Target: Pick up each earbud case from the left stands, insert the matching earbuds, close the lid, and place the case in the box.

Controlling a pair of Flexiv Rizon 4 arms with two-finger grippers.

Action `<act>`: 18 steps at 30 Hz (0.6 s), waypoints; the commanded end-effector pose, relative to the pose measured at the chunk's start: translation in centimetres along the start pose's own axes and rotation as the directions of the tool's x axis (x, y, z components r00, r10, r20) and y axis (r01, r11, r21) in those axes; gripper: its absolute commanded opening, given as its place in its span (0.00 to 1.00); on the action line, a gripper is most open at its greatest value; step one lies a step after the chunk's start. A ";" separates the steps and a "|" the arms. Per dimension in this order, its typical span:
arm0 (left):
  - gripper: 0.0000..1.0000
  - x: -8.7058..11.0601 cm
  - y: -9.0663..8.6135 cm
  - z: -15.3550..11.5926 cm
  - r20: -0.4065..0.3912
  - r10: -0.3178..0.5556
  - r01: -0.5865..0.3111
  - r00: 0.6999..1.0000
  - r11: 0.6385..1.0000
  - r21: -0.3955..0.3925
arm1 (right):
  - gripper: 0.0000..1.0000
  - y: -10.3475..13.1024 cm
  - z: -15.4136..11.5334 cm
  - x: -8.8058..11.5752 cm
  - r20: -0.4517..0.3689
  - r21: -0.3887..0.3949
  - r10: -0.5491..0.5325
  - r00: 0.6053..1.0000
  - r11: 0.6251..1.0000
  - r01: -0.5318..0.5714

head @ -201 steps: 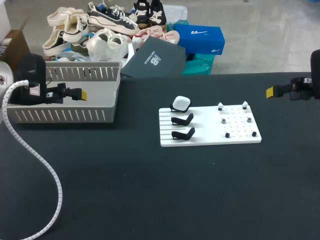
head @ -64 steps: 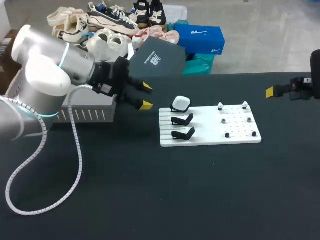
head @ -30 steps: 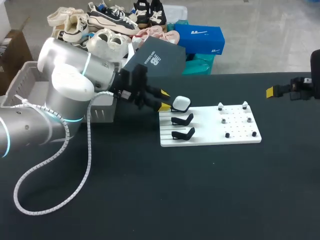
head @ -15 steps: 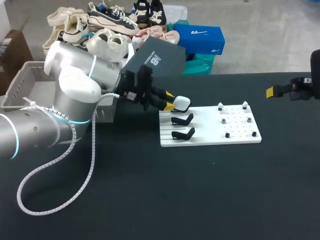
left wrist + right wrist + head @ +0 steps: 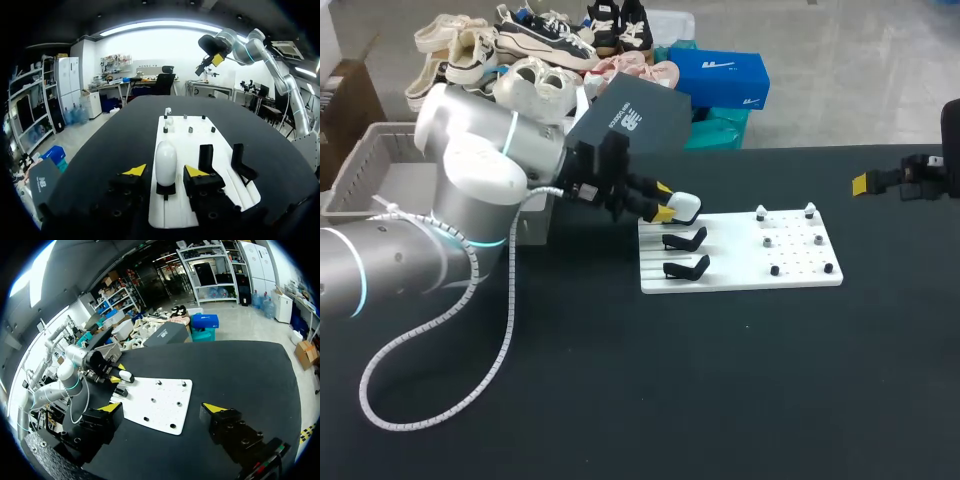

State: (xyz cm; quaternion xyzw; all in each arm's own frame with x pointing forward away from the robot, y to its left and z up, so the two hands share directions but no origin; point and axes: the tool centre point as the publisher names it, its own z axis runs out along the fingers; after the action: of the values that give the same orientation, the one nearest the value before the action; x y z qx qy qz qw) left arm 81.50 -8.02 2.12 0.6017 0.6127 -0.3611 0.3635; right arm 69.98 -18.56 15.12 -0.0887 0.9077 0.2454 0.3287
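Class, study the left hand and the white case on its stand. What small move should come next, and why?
Probably close the left hand on the case. The left wrist view shows the case upright on its stand, between the two fingers, with a gap on each side, so nothing grips it yet. Lifting would come after.
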 end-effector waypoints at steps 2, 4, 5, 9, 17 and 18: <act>0.48 0.2 0.3 0.7 0.006 0.006 -0.006 1.000 1.000 -0.003 | 1.00 -0.1 0.1 0.0 0.000 -0.004 -0.002 1.000 1.000 0.002; 0.48 0.2 0.3 0.8 0.006 0.010 -0.010 1.000 1.000 -0.005 | 1.00 -0.1 0.1 0.0 0.000 -0.004 -0.002 1.000 1.000 0.002; 0.49 0.1 0.3 0.8 0.006 0.011 -0.011 1.000 1.000 -0.004 | 1.00 -0.1 0.1 0.0 0.000 -0.004 -0.002 1.000 1.000 0.002; 0.49 0.0 0.3 1.1 0.007 0.014 -0.014 1.000 1.000 -0.001 | 1.00 -0.1 0.1 0.0 0.000 -0.004 -0.002 1.000 1.000 0.002; 0.47 -0.1 0.5 1.4 0.010 0.005 -0.005 1.000 1.000 -0.001 | 1.00 -0.1 0.1 0.0 0.000 -0.004 -0.002 1.000 1.000 0.002; 0.46 -0.1 0.5 1.5 0.010 0.004 -0.004 1.000 1.000 -0.001 | 1.00 -0.1 0.1 0.0 0.000 -0.004 -0.002 1.000 1.000 0.002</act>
State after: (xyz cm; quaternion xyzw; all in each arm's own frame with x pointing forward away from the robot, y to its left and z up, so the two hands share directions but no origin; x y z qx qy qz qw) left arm 81.62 -9.09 1.75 0.6004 0.6101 -0.3618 0.3693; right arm 69.98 -18.56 15.12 -0.0887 0.9077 0.2454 0.3287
